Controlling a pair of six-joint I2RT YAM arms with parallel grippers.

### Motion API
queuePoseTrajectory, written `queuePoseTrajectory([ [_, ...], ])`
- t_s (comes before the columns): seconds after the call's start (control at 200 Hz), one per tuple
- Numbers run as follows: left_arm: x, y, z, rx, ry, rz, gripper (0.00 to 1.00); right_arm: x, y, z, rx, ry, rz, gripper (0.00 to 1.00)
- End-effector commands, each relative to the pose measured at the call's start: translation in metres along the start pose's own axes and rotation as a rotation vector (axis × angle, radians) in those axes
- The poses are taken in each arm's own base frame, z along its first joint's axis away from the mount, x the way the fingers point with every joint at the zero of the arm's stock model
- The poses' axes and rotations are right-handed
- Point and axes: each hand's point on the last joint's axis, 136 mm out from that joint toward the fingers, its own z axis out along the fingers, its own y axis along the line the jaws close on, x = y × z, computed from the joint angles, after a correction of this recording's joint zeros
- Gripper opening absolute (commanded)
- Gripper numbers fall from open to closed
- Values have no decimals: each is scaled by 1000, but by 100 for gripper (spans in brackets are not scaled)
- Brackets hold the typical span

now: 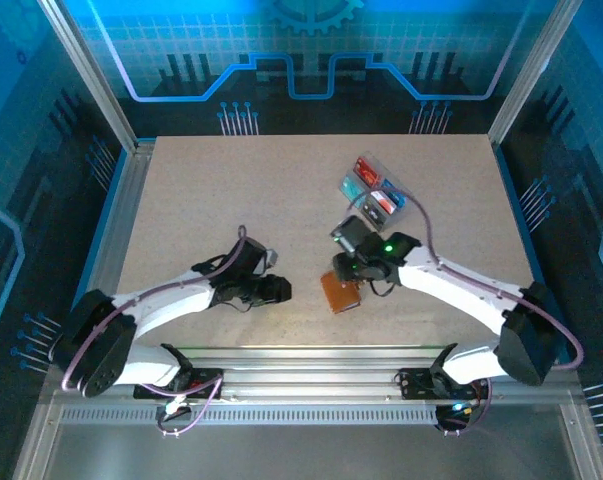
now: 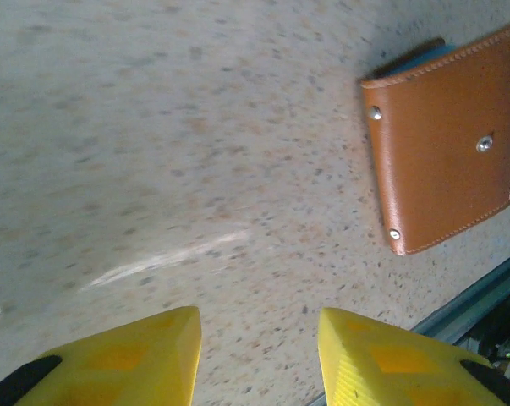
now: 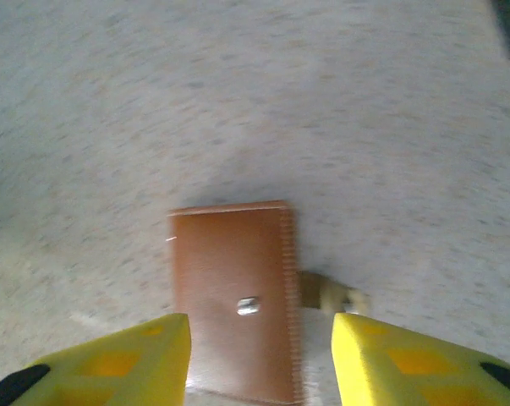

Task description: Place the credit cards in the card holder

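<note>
Speckled beige tabletop (image 1: 201, 200), brown wallet (image 3: 233, 296) lying shut near the front edge, 2 grippers close by.
Right gripper (image 3: 259, 342) hangs over the wallet, jaws partway apart, nothing in them. Left gripper (image 2: 259, 338) sits just beside the wallet, also parted and empty. Cards (image 1: 379, 203) wait further back on the right. Wallet looks light, soft leather, probably floppy at the fold, so it's best pinched across a stitched edge near the clasp tab (image 3: 331, 292), not the flat face. Cards look thin, stiff and likely fiddly to lift.
</note>
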Motion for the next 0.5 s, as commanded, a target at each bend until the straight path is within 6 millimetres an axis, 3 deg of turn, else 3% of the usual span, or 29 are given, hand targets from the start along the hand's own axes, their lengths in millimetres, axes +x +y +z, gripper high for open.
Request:
queuePoseTrajectory([
  [0.0, -8, -31, 16, 24, 30, 102, 43, 25, -24, 9, -21, 85, 34, 47],
  [0.215, -25, -58, 49, -50, 58, 197, 45, 36, -29, 24, -168, 129, 121, 44],
  [0.385, -36, -55, 67, -118, 61, 216, 45, 39, -34, 38, -189, 154, 146, 37],
  [0.495, -33, -52, 80, -146, 82, 230, 45, 42, -35, 45, -200, 169, 158, 33],
])
